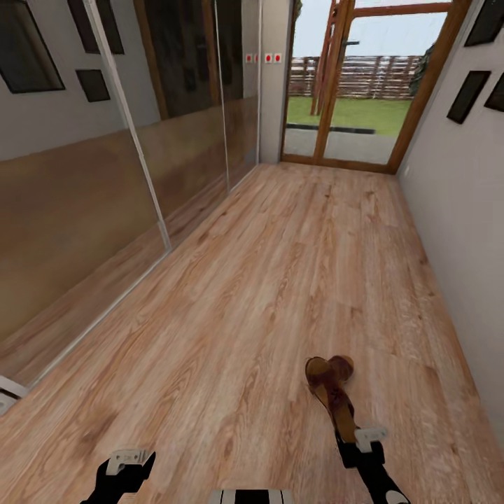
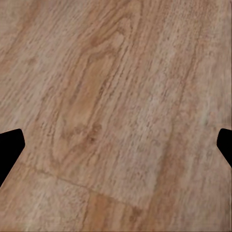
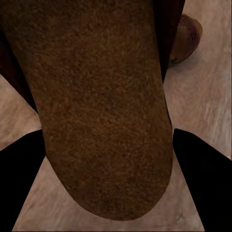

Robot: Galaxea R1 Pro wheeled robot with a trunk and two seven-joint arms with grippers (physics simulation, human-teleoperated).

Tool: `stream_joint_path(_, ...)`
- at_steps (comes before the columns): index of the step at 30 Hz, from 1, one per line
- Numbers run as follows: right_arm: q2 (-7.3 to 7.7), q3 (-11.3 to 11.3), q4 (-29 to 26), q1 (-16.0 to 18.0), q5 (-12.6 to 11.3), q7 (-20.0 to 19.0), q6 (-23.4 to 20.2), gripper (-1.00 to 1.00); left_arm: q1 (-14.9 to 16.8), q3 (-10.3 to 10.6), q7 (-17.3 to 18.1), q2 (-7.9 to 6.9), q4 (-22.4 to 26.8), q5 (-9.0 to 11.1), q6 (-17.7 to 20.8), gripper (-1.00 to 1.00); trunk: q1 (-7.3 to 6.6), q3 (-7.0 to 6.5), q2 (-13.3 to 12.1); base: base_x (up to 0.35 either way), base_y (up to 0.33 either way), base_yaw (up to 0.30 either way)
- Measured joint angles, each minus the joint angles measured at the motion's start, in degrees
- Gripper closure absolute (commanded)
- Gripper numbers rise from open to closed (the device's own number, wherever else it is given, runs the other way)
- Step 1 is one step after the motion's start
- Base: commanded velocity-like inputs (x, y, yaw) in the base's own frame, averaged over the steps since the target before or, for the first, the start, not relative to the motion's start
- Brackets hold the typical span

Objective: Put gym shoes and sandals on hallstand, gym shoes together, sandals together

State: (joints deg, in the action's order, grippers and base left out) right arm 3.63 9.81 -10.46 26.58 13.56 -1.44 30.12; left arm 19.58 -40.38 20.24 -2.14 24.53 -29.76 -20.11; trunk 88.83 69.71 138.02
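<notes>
- Step in hand, as judged: transport of one sandal (image 1: 334,392). It sits at the tip of the right gripper (image 1: 348,428), lower right of centre in the head view, and appears lifted clear of the corridor floor (image 1: 266,280).
- Right wrist view: the sandal's tan-brown sole (image 3: 106,111) runs between the two dark fingers (image 3: 200,179). The fingers sit close against its edges, so the jaws look closed onto it; actual contact is hidden by the sole.
- A second rounded brown shape (image 1: 343,366) lies just beyond the held sandal in the head view and shows at the upper right of the right wrist view (image 3: 186,36). Probably the other sandal on the floor; too small to be sure.
- Left gripper (image 1: 128,467), lower left of the head view: its wrist camera shows bare planks, with only the finger tips (image 2: 10,142) at the far left and right edges. Spread wide, nothing held.
- Mirrored panels (image 1: 105,175) fill the left of the head view; a glazed door (image 1: 364,84) stands at upper centre.
- Next move, as judged: turn the base and head to find the hallstand, carry the sandal to it, set it on a shelf or the bench top, and leave room alongside for its partner.
</notes>
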Motion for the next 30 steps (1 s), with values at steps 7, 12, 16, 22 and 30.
stream_joint_path(7, -0.15, 0.8, 2.0, 0.0, -0.1, 2.4, 0.0, 1.0, 0.0, 0.0, 0.0, 0.0, 0.0, 0.0, 0.0, -1.0, -1.54, -1.57, -2.8, 0.0, 0.0, -0.267)
stream_joint_path(12, -0.18, 0.8, 2.3, 0.0, -0.1, 2.6, 0.0, 1.0, 0.0, 0.1, 0.0, 0.07, 0.0, 0.0, 0.0, -1.0, -1.76, -1.99, -3.2, 0.0, 0.0, -0.267)
stream_joint_path(16, -0.11, 0.8, 2.4, 0.0, -0.1, 2.6, 0.0, 1.0, 0.0, 0.1, 0.0, 0.09, 0.0, 0.0, 0.0, -1.0, -1.76, -2.18, -3.2, 0.0, 0.0, -0.267)
stream_joint_path(22, -0.14, 0.9, 2.4, 0.0, -0.1, 2.6, -0.1, 1.0, 0.0, 0.0, 0.0, 0.09, 0.0, 0.0, 0.0, -1.0, -1.76, -2.47, -3.2, 0.0, 0.0, -0.268)
stream_joint_path(30, -0.16, 0.9, 2.4, 0.0, -0.1, 2.6, -0.1, 1.0, 0.0, 0.0, 0.1, 0.09, 0.0, 0.0, 0.0, -1.0, -1.76, -2.86, -3.2, 0.0, 0.0, -0.267)
